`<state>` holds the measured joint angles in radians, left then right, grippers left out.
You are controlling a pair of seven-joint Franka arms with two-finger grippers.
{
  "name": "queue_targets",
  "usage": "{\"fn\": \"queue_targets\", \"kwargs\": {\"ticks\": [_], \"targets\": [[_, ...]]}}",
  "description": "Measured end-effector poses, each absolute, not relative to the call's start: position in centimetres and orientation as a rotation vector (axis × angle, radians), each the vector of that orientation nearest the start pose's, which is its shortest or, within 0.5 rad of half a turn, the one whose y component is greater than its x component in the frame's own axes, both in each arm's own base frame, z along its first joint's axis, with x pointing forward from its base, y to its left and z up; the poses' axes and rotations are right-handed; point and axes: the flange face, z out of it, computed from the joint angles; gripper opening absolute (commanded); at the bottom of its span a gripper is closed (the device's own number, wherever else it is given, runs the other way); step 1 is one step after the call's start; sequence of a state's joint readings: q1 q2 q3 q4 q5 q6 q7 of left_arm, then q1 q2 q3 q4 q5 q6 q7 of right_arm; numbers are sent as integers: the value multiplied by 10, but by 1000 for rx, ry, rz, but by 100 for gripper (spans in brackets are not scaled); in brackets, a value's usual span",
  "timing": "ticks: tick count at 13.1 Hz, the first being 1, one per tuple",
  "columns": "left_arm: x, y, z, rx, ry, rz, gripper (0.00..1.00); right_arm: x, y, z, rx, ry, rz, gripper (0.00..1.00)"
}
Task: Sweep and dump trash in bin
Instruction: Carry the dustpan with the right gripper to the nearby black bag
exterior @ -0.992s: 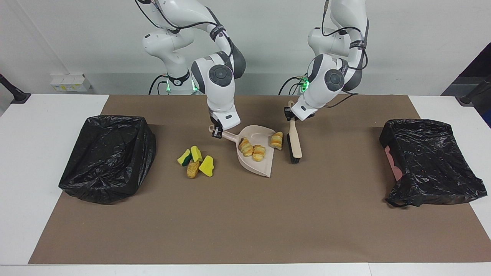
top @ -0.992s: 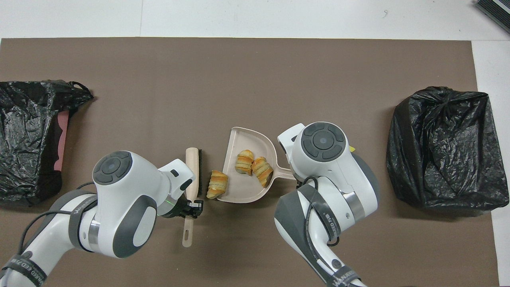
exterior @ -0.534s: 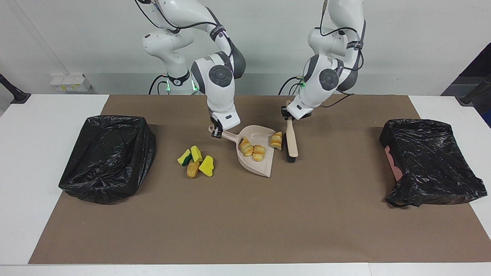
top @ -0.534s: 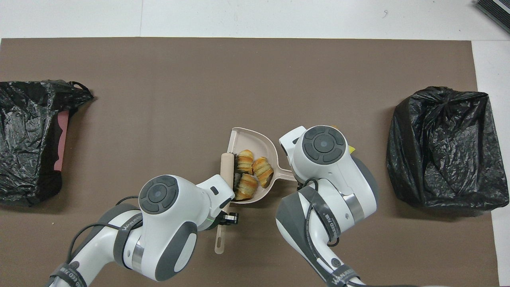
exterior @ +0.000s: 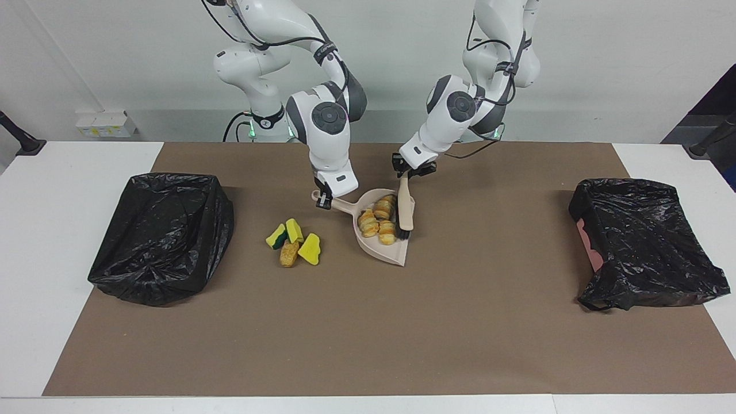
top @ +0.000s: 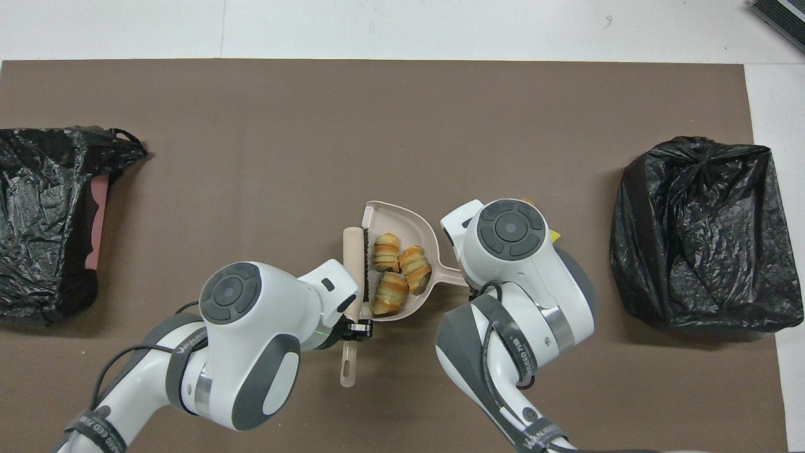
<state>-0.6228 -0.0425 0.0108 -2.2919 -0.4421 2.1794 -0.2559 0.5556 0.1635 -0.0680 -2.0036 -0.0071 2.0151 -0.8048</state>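
Facing view: left gripper [exterior: 411,172] is clamped on the brush [exterior: 405,210], whose bristles stand at the dustpan [exterior: 386,248] mouth against three croissant pieces [exterior: 378,221] inside. Right gripper [exterior: 325,199] is clamped on the dustpan handle. Sponge wedges and a nugget [exterior: 293,242] lie on the worktop [exterior: 368,333] beside the dustpan, toward the right arm's end.

A brown mat [exterior: 368,333] covers the white table [exterior: 57,230]; small white boxes [exterior: 103,123] sit by the wall.
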Motion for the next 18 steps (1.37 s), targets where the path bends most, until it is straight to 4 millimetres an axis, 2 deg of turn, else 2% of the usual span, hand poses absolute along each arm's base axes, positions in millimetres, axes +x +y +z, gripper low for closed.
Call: {"fn": "queue_targets", "kwargs": {"ticks": [3,6,8,10,12,14,16,18], "targets": [[408,-280,396,-3379,90,423,0,505,261,372,-2504,-1875,219,0],[396,-276,421,-3269,-25,396,0,520,234,396,-2556,-1817,149,0],[390,-279,422,-3245,-56,401,0,535,205,414,-2580,-1795,95,0],[376,-291,412,-3210,-114,432,0,550,169,430,-2601,-1774,50,0],[351,-315,398,-3179,-130,442,0,560,124,450,-2620,-1752,22,0],[326,-336,383,-3155,-128,439,0,558,63,489,-2620,-1736,34,0],[300,-349,364,-3146,-78,424,0,543,-11,527,-2623,-1692,63,0],[280,-360,352,-3141,-37,416,0,524,-94,548,-2623,-1670,50,0]]}}
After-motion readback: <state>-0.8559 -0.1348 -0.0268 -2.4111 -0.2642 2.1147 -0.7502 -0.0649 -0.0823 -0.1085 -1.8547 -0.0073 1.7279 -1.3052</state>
